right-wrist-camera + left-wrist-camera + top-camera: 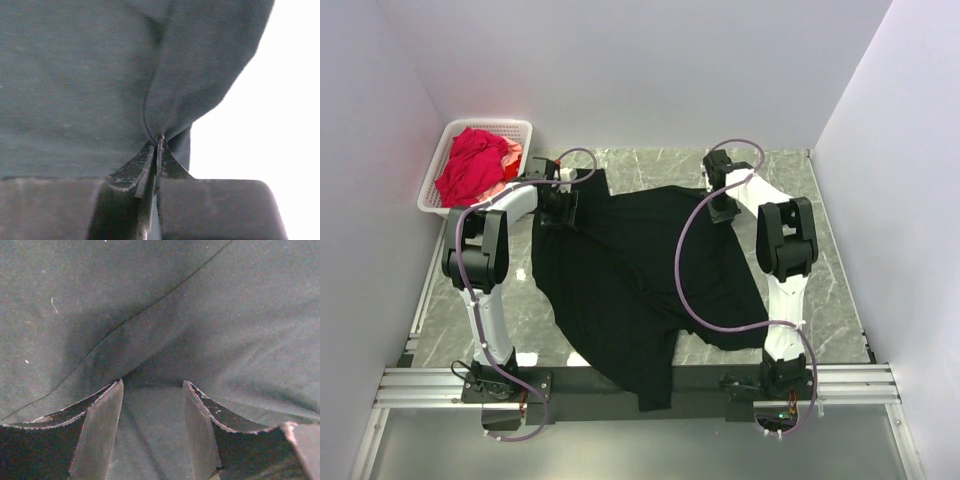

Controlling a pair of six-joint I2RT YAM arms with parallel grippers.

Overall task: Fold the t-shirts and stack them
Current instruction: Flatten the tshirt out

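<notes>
The black t-shirt (620, 270) lies spread across the counter (650, 170). The right jaws are pinched closed on a fold of its cloth. The left jaws stand apart over the fabric, apparently pressing into it.

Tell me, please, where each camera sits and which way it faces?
Top view: above and behind the arms, looking down on the table, black shirt and basket; left arm and right arm show whole.
Left wrist: on the left arm, looking closely onto the shirt; the left jaws show, apart.
Right wrist: on the right arm, facing the shirt's edge; the right jaws show, shut on cloth.
Shared: every view shows the black shirt.
</notes>
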